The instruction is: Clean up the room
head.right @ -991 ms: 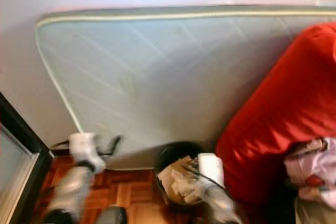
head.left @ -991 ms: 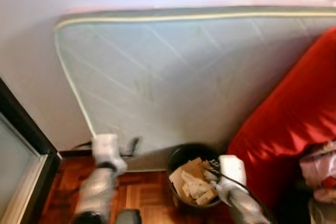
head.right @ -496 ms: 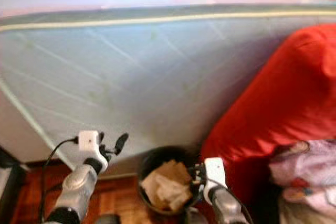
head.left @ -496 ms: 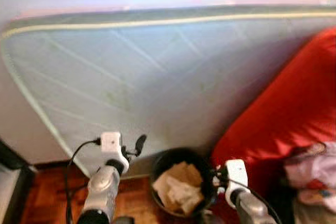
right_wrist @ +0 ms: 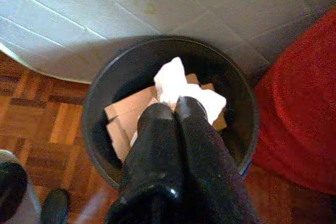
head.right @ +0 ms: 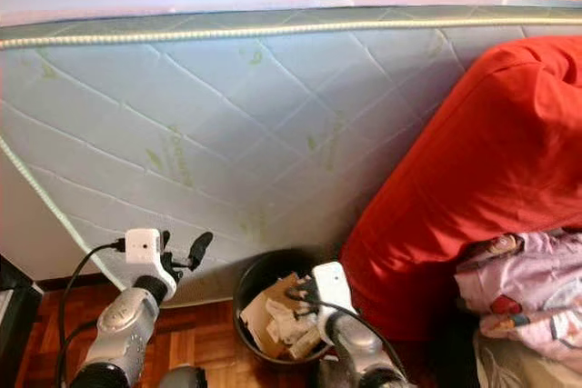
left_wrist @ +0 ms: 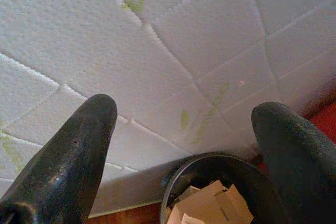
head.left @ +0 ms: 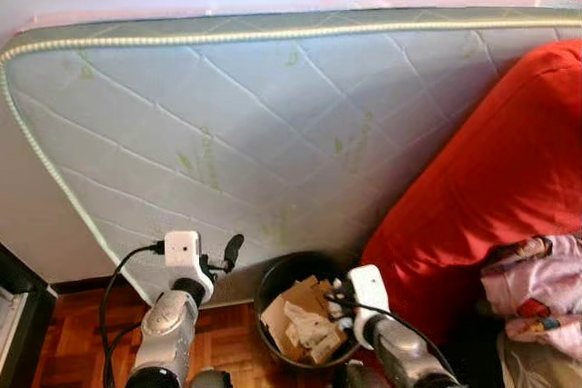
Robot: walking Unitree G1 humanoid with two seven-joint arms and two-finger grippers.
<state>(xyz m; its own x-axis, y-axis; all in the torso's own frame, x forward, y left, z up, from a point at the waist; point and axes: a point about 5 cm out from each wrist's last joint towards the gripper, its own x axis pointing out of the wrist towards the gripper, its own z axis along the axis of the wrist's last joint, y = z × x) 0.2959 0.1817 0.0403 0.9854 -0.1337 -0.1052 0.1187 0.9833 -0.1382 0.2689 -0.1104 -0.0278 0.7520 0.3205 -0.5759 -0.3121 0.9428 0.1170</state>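
Note:
A black round bin (head.left: 269, 284) stands on the floor against a leaning mattress, holding cardboard pieces (right_wrist: 122, 115) and paper. My right gripper (right_wrist: 176, 109) hangs over the bin's opening, shut on a crumpled white paper (right_wrist: 178, 83) that sticks out past its fingertips. In the left eye view the right gripper (head.left: 335, 303) sits at the bin's right rim. My left gripper (head.left: 227, 252) is raised left of the bin, close to the mattress. Its fingers (left_wrist: 79, 150) are spread wide open with nothing between them.
The pale quilted mattress (head.left: 273, 134) leans on the wall behind the bin. A large red cushion (head.left: 491, 179) lies just right of the bin, with pink clothes (head.left: 536, 279) on its lower right. Parquet floor (right_wrist: 42, 108) and a dark door frame (head.left: 14, 283) are at left.
The camera has turned to the right and steadied. My right gripper has moved left from the bin's right side to over its opening. The left gripper stays raised and open.

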